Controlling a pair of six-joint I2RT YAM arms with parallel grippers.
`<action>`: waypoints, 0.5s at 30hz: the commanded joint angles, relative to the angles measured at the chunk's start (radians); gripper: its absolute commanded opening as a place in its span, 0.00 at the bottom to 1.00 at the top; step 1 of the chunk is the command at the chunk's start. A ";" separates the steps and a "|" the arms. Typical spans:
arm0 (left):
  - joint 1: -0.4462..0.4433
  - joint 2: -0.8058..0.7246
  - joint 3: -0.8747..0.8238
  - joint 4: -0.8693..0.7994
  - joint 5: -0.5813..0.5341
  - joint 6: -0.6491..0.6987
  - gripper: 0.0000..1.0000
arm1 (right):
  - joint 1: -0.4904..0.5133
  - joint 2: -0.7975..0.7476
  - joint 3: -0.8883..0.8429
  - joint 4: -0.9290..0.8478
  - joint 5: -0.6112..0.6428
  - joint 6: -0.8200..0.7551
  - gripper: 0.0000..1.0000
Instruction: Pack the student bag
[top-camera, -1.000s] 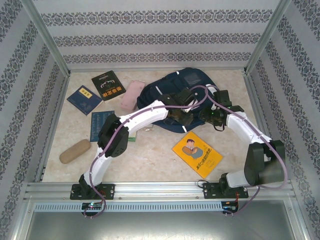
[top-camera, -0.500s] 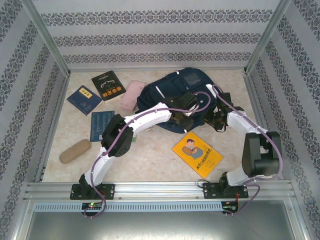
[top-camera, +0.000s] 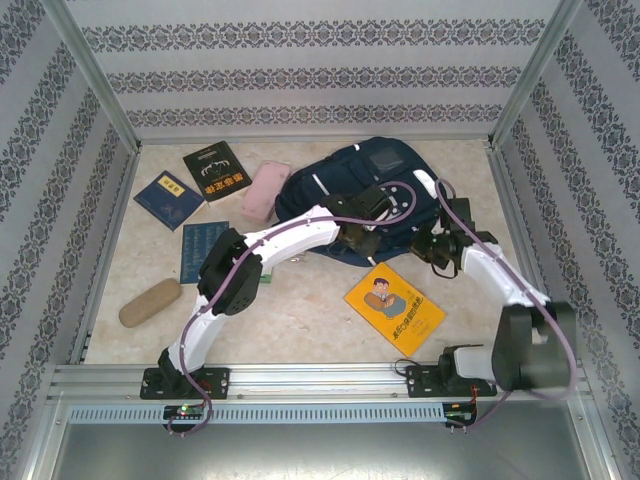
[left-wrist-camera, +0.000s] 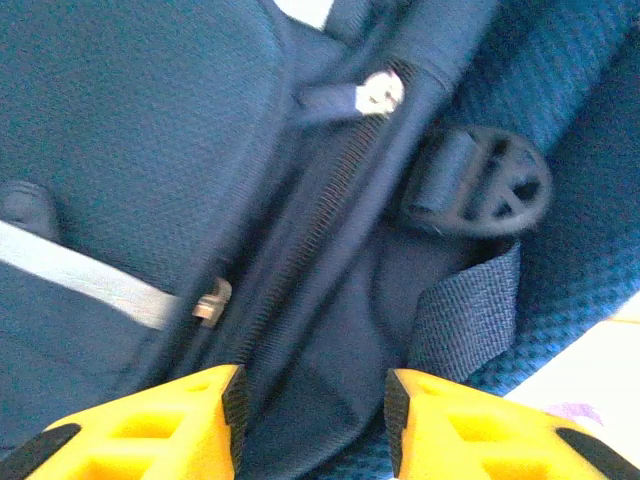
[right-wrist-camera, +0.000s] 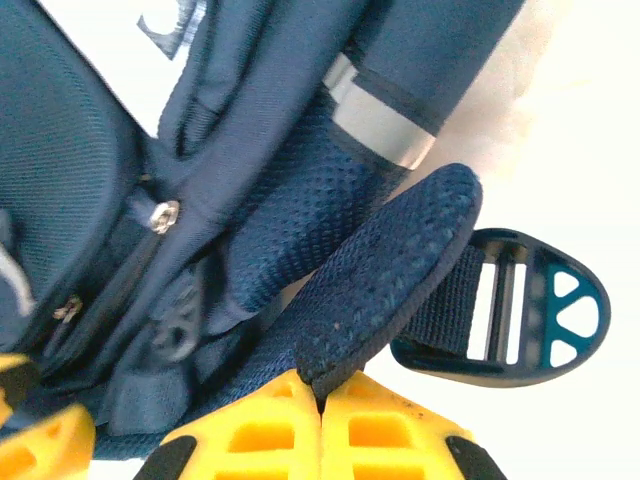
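Far across the counter (top-camera: 300, 320) lies the student bag (top-camera: 350, 172), flat. Just nearer than the bag sits a yellow book (top-camera: 395, 308); just beside the bag's left edge — a pink pouch (top-camera: 265, 190). Over the bag's near edge the left gripper (left-wrist-camera: 310, 400) has its jaws apart, astride the zipper (left-wrist-camera: 320, 215). The right gripper (right-wrist-camera: 320, 400) has its jaws together, tips touching the bag's padded strap (right-wrist-camera: 400, 250).

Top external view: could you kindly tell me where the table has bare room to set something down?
Bare: the near middle between the left arm and the yellow book, and the far right corner beside the student bag. Crowded: far left, around the black book and pink pouch.
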 joint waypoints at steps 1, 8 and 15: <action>0.025 -0.074 0.002 0.031 -0.028 -0.055 0.43 | -0.001 -0.120 -0.079 -0.095 0.012 0.040 0.00; 0.027 -0.046 0.022 0.024 0.058 -0.040 0.44 | 0.030 -0.231 -0.279 -0.027 -0.010 0.127 0.07; 0.026 -0.051 -0.002 -0.009 0.016 -0.049 0.44 | 0.037 -0.262 -0.236 -0.067 0.018 0.070 0.46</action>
